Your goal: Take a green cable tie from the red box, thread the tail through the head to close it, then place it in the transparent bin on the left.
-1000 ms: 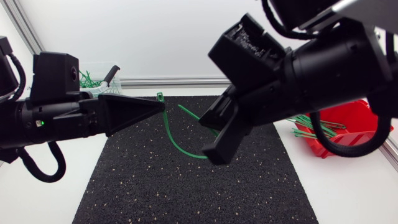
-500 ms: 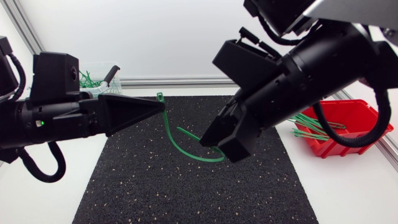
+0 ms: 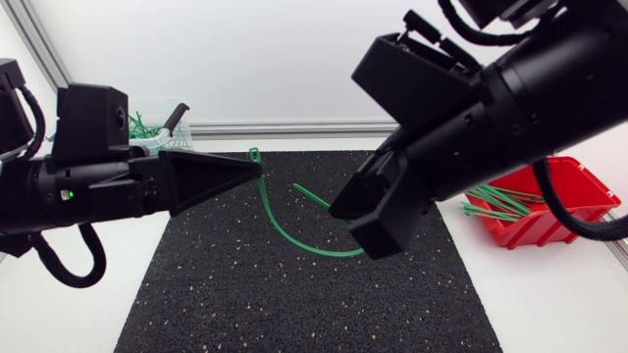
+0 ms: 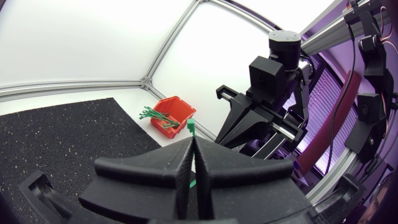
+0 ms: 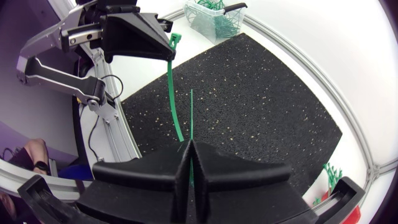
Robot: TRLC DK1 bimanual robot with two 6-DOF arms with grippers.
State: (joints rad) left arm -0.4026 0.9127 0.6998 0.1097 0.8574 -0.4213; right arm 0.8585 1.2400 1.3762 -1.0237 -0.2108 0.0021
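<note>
While the left gripper [image 3: 259, 173], coming in from the left edge of the frame, is clamped tight on the green cable tie [image 3: 285, 231] just below its square head, the right gripper [image 3: 355, 222], reaching down from the upper right, pinches the same tie near its other end. The strap hangs in a curve between the two grippers above the black mat [image 3: 245, 294] in the centre, its thin tail poking out free toward the left. The red box [image 3: 581, 184] with spare ties [image 3: 496, 203] sits at the right edge, and the transparent bin [image 3: 149, 133] stands at the upper left, behind the left arm.
</note>
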